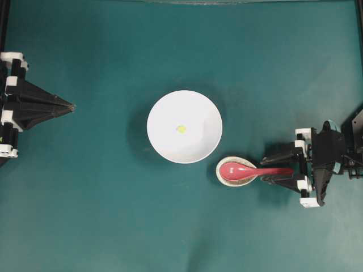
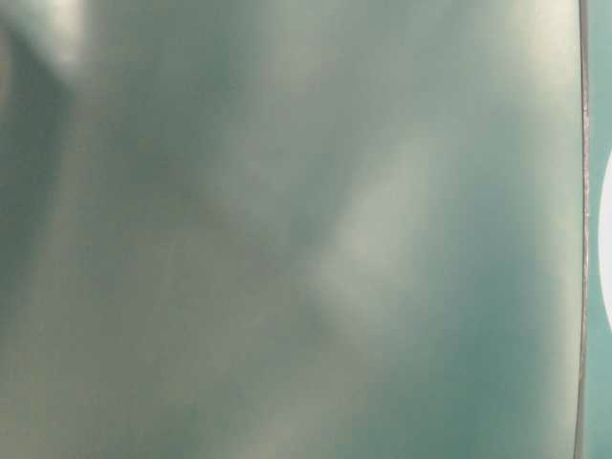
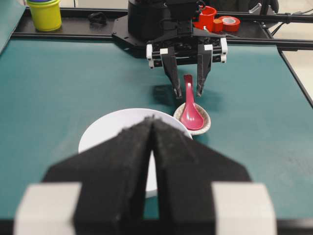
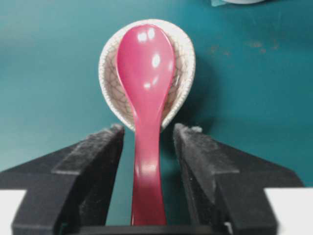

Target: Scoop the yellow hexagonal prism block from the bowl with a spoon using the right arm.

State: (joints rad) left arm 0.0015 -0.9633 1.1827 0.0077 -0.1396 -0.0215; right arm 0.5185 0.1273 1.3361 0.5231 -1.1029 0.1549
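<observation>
Overhead: the block [image 1: 181,129] lies in the bowl [image 1: 184,126]; at the bowl's 4 o'clock the spoon [image 1: 249,170] sits in its rest [image 1: 236,171]. Left gripper [image 1: 71,106] is pressed together. Right wrist: right gripper [image 4: 148,137] jaws stand apart, flanking the handle with gaps on both sides.

Two black arms with white fittings

Matte black wedge-shaped fingers on both, the left gripper [image 1: 71,106] tapering to a point, the right gripper [image 1: 276,166] blunter; foam-like rough pads [image 4: 102,147] inside; white square blocks at finger bases; a teal-tinted ring behind the right wrist.
</observation>
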